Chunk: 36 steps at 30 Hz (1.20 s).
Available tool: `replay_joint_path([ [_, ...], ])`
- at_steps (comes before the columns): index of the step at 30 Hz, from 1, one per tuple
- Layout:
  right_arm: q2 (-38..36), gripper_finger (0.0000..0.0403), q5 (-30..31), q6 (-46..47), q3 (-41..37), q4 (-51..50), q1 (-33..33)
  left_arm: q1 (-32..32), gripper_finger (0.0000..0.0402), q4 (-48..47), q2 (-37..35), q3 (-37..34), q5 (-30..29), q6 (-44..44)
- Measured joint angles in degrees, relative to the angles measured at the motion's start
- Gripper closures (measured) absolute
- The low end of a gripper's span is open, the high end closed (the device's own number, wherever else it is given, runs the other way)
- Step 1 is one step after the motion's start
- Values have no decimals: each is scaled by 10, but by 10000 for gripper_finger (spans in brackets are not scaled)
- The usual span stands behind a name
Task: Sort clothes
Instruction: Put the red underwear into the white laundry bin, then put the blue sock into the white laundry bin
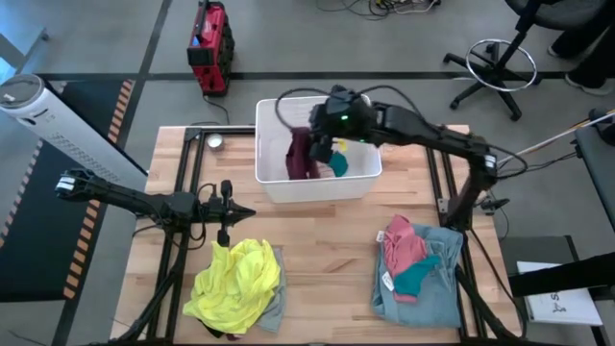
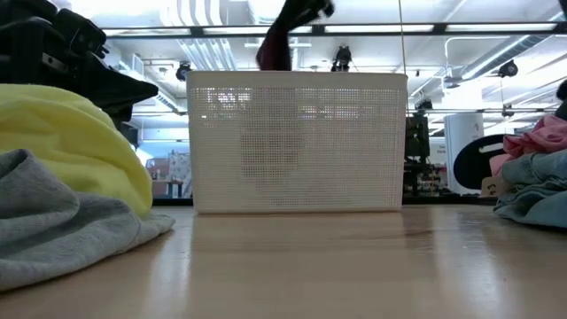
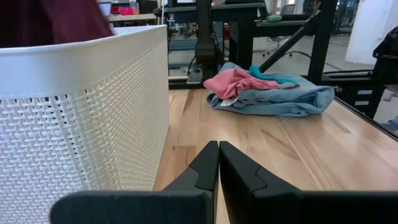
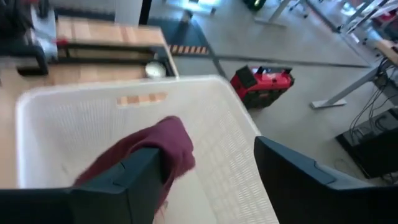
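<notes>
Above the white basket [image 1: 317,187] at the back of the bench [image 1: 327,259], the right gripper [image 1: 322,135] lets go of a maroon garment [image 1: 302,154] — its fingers are opening. The garment hangs straight down, long axis vertical, its lower end inside the basket. The step appears to be putting it into the basket. The left gripper [image 1: 240,213] waits near the yellow top, fingers together.

In the low view the maroon garment [image 2: 275,49] is cut off by the top edge, the gripper partly seen.
</notes>
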Motion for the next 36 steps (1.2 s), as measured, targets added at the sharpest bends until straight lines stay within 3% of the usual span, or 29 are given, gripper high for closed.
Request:
replay_joint_path([
  [5,-38,174,1,25,1,-15,-11,0,402,0,0,0,0,0],
  [14,-10,187,0,67,1,-116,-76,0,402,1,1,0,0,0],
  [20,29,184,-98,113,1,-193,-111,0,402,-1,8,0,0,0],
  [26,58,196,-135,110,0,-241,-114,0,402,1,11,0,0,0],
  [33,42,207,-281,102,1,-338,-96,0,402,0,14,0,0,0],
  [36,20,203,-263,113,9,-401,-67,0,402,0,16,0,0,0],
])
